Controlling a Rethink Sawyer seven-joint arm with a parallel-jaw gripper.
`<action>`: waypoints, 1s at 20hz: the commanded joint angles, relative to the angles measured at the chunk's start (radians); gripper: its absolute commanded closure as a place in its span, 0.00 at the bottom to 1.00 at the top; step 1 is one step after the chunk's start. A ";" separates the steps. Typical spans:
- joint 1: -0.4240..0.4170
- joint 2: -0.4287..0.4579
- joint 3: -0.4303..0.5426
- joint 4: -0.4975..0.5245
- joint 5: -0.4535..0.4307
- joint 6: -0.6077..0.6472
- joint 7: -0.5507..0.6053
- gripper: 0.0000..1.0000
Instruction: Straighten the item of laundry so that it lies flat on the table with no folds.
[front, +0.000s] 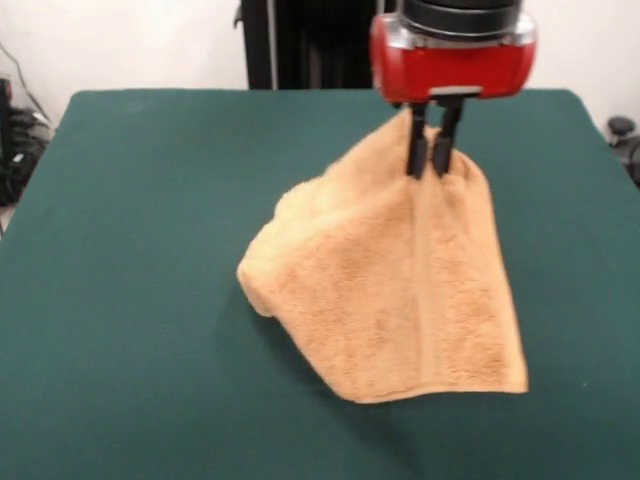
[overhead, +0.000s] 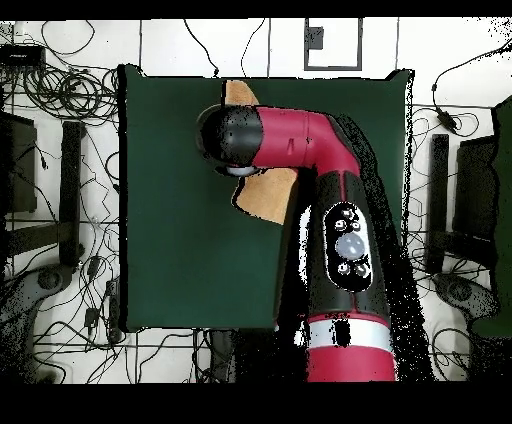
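Nearest the front camera, the lower hem of the small orange-tan terry-cloth towel (front: 400, 290) hangs above the dark green felt tabletop (front: 130, 300), one bottom corner pointing out below and right of the grip. Above that hem the cloth rises in a tent, bulging left in a soft fold. At its peak the red-and-black robot hand (front: 432, 160) is clenched on a pinch of towel, lifted, probably so the cloth hangs open before being laid flat. From overhead the arm hides most of the towel (overhead: 268, 195).
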 joint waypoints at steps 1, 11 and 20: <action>0.074 0.033 -0.039 0.188 0.063 -0.121 0.385 1.00; 0.092 0.059 -0.043 0.230 0.055 -0.203 0.376 1.00; 0.087 0.083 -0.033 0.278 0.027 -0.268 0.318 1.00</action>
